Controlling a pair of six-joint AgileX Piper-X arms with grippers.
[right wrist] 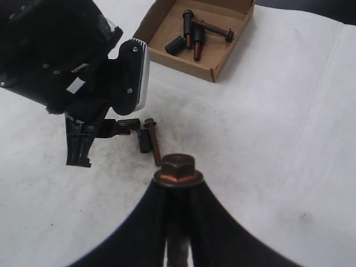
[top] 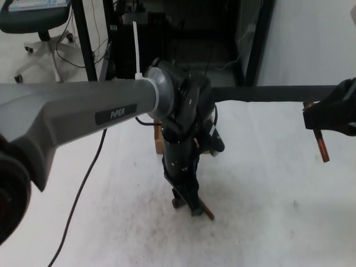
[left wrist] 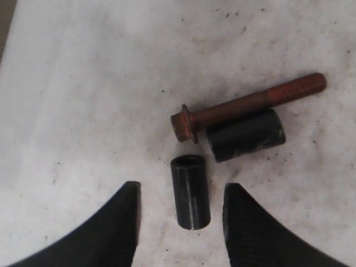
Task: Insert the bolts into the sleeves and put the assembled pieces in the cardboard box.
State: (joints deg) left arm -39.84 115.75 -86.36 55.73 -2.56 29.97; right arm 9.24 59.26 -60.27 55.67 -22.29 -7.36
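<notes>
My left gripper point(left wrist: 182, 187) hangs open just above the white bench, its fingers either side of a short black sleeve point(left wrist: 191, 192) lying there. Just beyond lie a second black sleeve point(left wrist: 246, 135) and a rusty bolt point(left wrist: 247, 103), side by side. In the high view this gripper point(top: 189, 203) points down at mid-bench, with the bolt's tip point(top: 207, 211) showing beside it. My right gripper point(right wrist: 178, 189) is shut on another rusty bolt point(right wrist: 178, 168), held up above the bench at the right point(top: 321, 146). The cardboard box point(right wrist: 229, 49) holds several bolts and sleeves.
The left arm's grey link point(top: 83, 108) spans the left half of the high view and the black wrist hides most of the box point(top: 159, 142). A black cable point(top: 83, 189) trails across the bench's left part. A dark bar point(top: 267, 93) runs along the bench's far edge.
</notes>
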